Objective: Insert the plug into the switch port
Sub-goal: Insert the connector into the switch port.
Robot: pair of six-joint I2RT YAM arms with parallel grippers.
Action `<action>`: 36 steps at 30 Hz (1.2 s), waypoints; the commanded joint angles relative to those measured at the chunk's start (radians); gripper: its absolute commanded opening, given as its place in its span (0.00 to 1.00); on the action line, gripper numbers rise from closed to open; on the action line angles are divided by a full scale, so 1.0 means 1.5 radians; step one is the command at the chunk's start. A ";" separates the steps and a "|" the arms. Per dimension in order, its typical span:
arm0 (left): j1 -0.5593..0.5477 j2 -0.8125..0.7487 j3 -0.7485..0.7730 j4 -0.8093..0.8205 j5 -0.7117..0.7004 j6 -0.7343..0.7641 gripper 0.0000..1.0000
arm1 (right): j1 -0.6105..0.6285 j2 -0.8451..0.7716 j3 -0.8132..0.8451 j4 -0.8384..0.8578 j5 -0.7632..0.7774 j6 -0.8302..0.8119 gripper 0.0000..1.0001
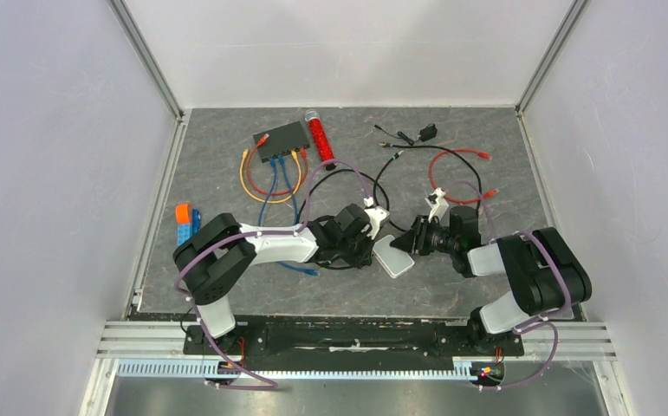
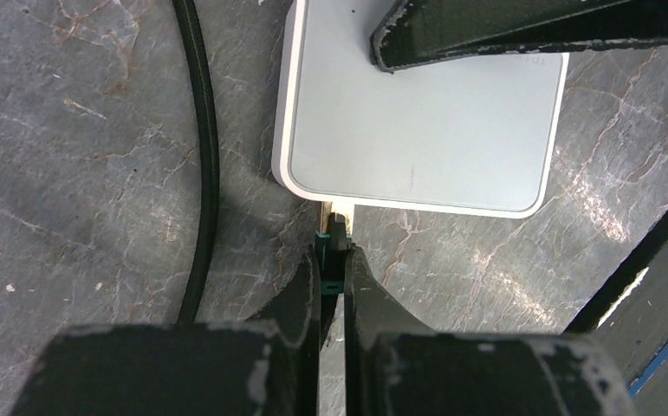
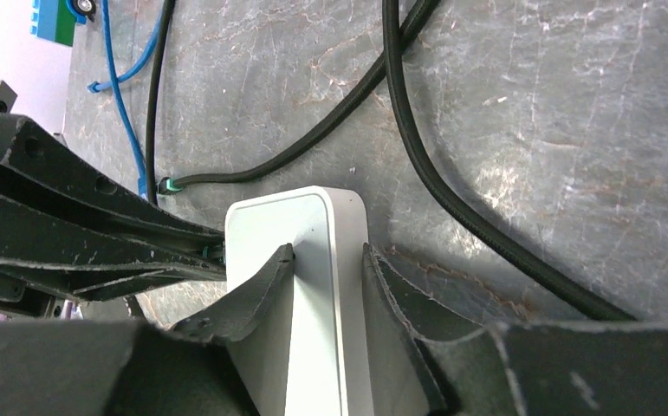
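Gripping one small green-bodied plug [image 2: 337,236] in the clenched left claw [image 2: 334,253], with its tip touching the edge of one white rounded box [image 2: 417,130]. Grasping that same box by two opposite sides with the right claw [image 3: 327,253], near the front middle of the counter [image 1: 486,286]. Farther back, well apart: one flat black box [image 1: 282,137], with the switch port [image 1: 285,154] row on its near edge, several cables plugged in, one red cylinder [image 1: 319,139] just beside.

White box [image 2: 425,121] right at the tips of the left gripper [image 2: 334,253], over the grey mat [image 2: 70,104]; a black cable [image 2: 204,156] runs close by that gripper's side. Red tube [image 1: 319,137] well ahead of it, orange-and-blue block [image 1: 184,224] well apart, back past its arm
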 commanded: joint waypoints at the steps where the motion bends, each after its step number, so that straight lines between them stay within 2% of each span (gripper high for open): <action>1: -0.003 0.046 -0.038 0.170 -0.050 -0.014 0.02 | 0.083 0.069 -0.028 -0.109 -0.142 0.031 0.32; 5: -0.007 0.039 -0.044 0.188 -0.056 0.016 0.02 | 0.133 0.087 -0.025 -0.068 -0.157 0.051 0.28; 8: -0.008 0.032 -0.049 0.207 -0.082 0.012 0.02 | 0.186 0.100 -0.061 0.034 -0.176 0.122 0.28; 11: -0.007 0.024 -0.046 0.206 -0.139 -0.022 0.02 | 0.211 0.095 -0.130 0.170 -0.157 0.224 0.25; 14: -0.006 0.016 -0.046 0.213 -0.161 -0.046 0.02 | 0.226 0.077 -0.191 0.254 -0.129 0.286 0.25; 18: -0.008 0.027 -0.049 0.280 -0.129 -0.028 0.02 | 0.249 0.098 -0.201 0.306 -0.123 0.307 0.25; 21: -0.012 0.041 -0.034 0.323 -0.054 0.011 0.02 | 0.264 0.139 -0.207 0.413 -0.132 0.364 0.24; 23: -0.012 0.035 -0.030 0.324 -0.051 0.033 0.02 | 0.264 0.158 -0.223 0.503 -0.130 0.412 0.23; 26: -0.010 0.019 -0.026 0.289 -0.058 0.074 0.02 | 0.241 0.160 -0.225 0.546 -0.134 0.436 0.23; 29: -0.001 0.003 -0.024 0.244 -0.055 0.100 0.04 | 0.138 0.136 -0.206 0.507 -0.144 0.426 0.24; 31: 0.005 -0.001 -0.022 0.216 -0.047 0.109 0.08 | 0.083 0.094 -0.183 0.416 -0.146 0.397 0.27; 33: 0.009 0.005 -0.019 0.199 -0.028 0.117 0.10 | 0.054 0.025 -0.110 0.187 -0.109 0.283 0.30; 34: 0.009 0.009 -0.019 0.197 -0.017 0.120 0.10 | 0.049 -0.013 -0.071 0.027 -0.059 0.197 0.34; 36: 0.009 0.021 -0.015 0.198 -0.003 0.119 0.11 | 0.046 -0.067 0.019 -0.197 0.051 0.083 0.41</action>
